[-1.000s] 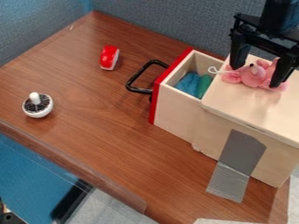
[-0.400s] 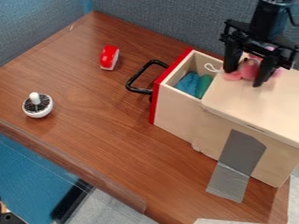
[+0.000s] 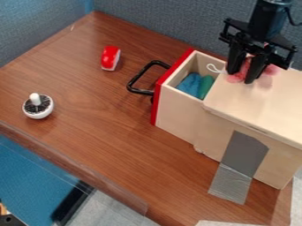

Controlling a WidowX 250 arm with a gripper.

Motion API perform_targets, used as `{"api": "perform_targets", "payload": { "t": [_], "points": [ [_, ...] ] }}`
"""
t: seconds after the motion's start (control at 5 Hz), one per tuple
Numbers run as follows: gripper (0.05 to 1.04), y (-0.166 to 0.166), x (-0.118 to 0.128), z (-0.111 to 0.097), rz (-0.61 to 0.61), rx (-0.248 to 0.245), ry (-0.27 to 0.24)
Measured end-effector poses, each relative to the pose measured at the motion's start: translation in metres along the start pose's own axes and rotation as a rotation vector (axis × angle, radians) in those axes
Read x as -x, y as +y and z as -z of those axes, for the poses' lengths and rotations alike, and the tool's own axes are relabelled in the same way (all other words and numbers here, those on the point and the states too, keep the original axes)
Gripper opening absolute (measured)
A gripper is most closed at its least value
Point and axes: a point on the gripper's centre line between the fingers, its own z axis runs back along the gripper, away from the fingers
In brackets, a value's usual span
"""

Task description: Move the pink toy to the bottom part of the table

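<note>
The black gripper (image 3: 240,77) is at the upper right, low over the top of the wooden box, with its fingers closed around the pink toy (image 3: 271,69). Pink plush shows between the fingers and to their right; the rest is hidden behind them. A white string loop from the toy lies over the drawer's edge. The brown wooden table (image 3: 147,163) stretches to the left of the box and down in front of it.
The wooden box (image 3: 259,106) has its red-fronted drawer (image 3: 177,103) pulled out, with blue and green items inside and a black handle (image 3: 137,84). A red-and-white object (image 3: 110,58) and a white round brush (image 3: 38,107) stand on the table. Grey tape (image 3: 239,163) runs down the box.
The gripper's fingers have drawn together around the pink toy, and the arm has shifted slightly left. The toy is bunched up more between them.
</note>
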Motion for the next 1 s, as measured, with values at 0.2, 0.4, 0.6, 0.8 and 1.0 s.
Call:
{"api": "perform_targets", "payload": {
  "t": [0.2, 0.4, 0.6, 0.8, 1.0],
  "points": [
    [0.327, -0.001, 0.013, -0.005, 0.02, -0.006, -0.005],
    [0.326, -0.01, 0.044, -0.031, 0.047, -0.013, -0.072],
    [0.326, -0.009, 0.079, -0.034, 0.005, 0.004, -0.087],
    [0.326, -0.004, 0.121, -0.029, -0.041, 0.006, -0.092],
    [0.326, 0.005, 0.154, -0.003, -0.082, -0.01, -0.037]
  ]
}}
